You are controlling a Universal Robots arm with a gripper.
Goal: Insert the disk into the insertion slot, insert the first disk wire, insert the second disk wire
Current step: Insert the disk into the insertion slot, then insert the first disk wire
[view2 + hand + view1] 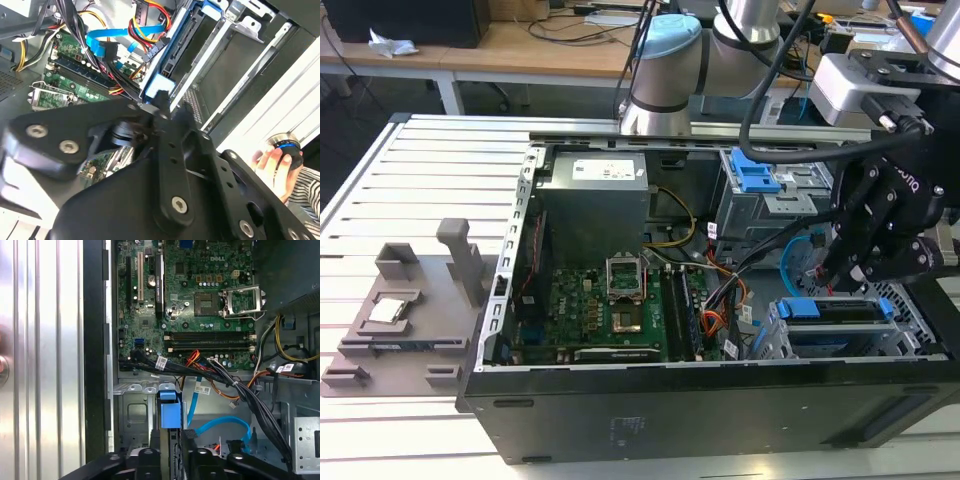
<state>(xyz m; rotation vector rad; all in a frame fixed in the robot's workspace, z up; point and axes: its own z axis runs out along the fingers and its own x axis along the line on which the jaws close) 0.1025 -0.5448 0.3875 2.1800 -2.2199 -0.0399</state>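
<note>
The disk (835, 322), silver-grey in a bright blue carrier (169, 412), lies in the insertion slot (772, 338) of the low grey cage at the exterior view's right. My black gripper (852, 283) hangs over the disk's outer end. In the first wrist view its fingers (188, 442) show on both sides of the disk's edge, still closing. The second disk wire (222, 424), a flat light blue cable, curls loose beside the cage with its dark plug (108, 50) free. A thin bundle of red and black strands (118, 84), probably the first disk wire, runs close by.
A taller grey cage with a blue latch plate (756, 176) stands behind the slot. Thick black cables (250, 400) and orange wires (196, 358) cross between the motherboard (605, 315) and the cage. A person's hand (274, 162) holds a round knob outside the case.
</note>
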